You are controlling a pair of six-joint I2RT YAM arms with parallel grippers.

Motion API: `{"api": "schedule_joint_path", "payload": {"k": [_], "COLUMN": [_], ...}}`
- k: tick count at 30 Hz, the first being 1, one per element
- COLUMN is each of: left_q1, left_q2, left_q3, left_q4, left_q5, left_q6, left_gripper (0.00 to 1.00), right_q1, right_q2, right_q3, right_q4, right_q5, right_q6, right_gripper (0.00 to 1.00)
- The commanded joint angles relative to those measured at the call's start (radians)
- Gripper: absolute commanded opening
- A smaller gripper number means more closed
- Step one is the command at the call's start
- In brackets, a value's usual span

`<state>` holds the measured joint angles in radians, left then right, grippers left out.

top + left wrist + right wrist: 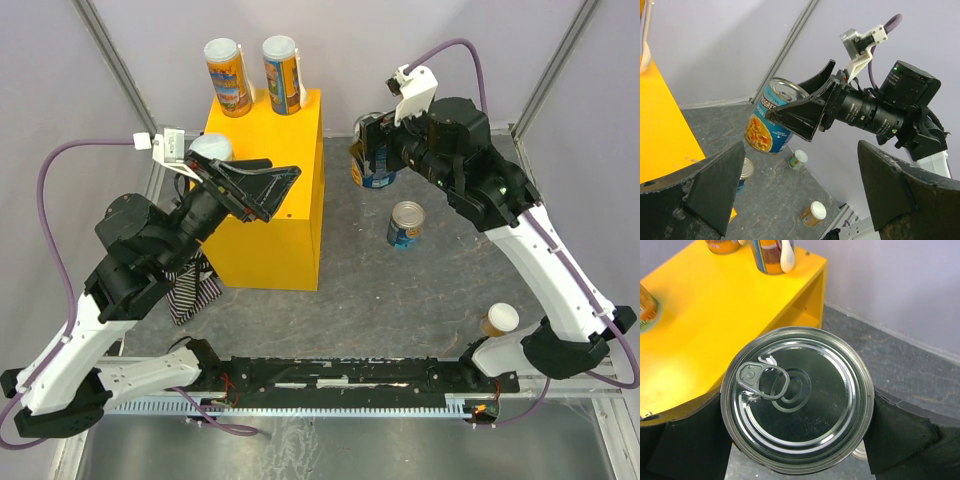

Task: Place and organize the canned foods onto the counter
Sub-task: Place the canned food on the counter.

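The left arm [70,340], white links with black joints, reaches forward and to the right, and its black two-finger gripper [284,194] has the fingers spread wide apart. The matching right arm [560,275] stretches forward and leftward, wrist bent, its black gripper [377,160] clamped around a blue-labelled, silver-topped can [797,400].

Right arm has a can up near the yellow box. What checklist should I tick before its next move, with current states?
1. Right fingers clamped on held can: ok.
2. Held can lifted off table: ok.
3. Bare space on counter: ok.
4. Left gripper clear of counter: not ok, hovers open above it.
5. Lidded can by left gripper standing steady: cannot tell, partly hidden.
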<state>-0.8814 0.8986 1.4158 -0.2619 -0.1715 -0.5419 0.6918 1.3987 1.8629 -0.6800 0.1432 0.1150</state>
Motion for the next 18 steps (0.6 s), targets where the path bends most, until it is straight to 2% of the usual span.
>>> {"api": "schedule_joint_path", "payload": {"k": [1,18], "left_q1": [0.002,0.002], "left_q2": [-0.003,-0.026], "left_q3": [0.046,0.093], "left_q4": [0.006,-0.039], "left_q5": [0.032,0.016], "left_q6": [-0.005,0.023], "left_gripper": [0.99,0.98], "right_q1": [0.006,0.065], "right_q2": [-0.004,0.167], "right_q3": [0.127,0.261], "right_q4": [0.262,0.357], "right_q5": [-0.044,-0.097], "right_q6": [-0.006,-0.042], "right_gripper": [0.02,0.02]}}
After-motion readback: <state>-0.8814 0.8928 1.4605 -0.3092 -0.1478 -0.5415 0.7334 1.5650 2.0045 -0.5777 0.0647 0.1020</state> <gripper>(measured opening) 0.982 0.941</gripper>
